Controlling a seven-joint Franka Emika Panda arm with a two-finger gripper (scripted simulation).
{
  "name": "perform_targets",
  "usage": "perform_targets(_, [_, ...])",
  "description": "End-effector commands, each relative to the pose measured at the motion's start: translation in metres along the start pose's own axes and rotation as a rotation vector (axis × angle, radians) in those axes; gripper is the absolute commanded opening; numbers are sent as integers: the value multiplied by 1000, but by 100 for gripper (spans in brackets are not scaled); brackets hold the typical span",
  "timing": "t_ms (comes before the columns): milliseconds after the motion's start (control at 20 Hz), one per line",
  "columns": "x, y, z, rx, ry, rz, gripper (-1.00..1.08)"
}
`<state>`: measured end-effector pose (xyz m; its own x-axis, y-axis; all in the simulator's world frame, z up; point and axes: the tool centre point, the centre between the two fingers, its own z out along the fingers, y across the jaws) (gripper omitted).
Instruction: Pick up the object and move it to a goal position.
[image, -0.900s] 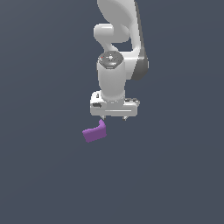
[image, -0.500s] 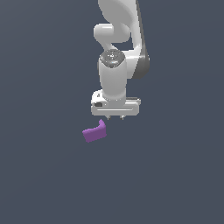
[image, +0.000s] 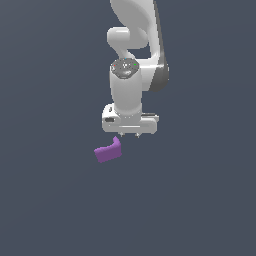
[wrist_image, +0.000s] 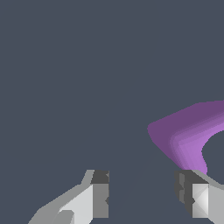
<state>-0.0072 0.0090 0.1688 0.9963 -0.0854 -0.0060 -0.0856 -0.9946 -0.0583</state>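
Observation:
The object, a small purple L-shaped block (image: 108, 151), lies on the dark grey surface with its raised end toward the arm. My gripper (image: 129, 135) hangs over the surface just beside the block, toward the exterior view's right, and does not touch it. In the wrist view the block (wrist_image: 188, 135) shows beside one finger (wrist_image: 192, 194), outside the gap between the fingers. The jaws stand apart with nothing between them.
The white arm (image: 132, 65) comes down from above. The plain dark grey surface (image: 60, 210) fills the rest of the view.
The gripper has stayed in nearly the same place. The block has not moved.

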Motion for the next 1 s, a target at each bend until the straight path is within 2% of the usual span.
perform_targets(0, [3, 6, 2, 4, 0, 43, 28])
perform_targets(350, [16, 34, 9, 19, 1, 239, 28])
perform_targets(950, [42, 105, 26, 48, 5, 708, 28])
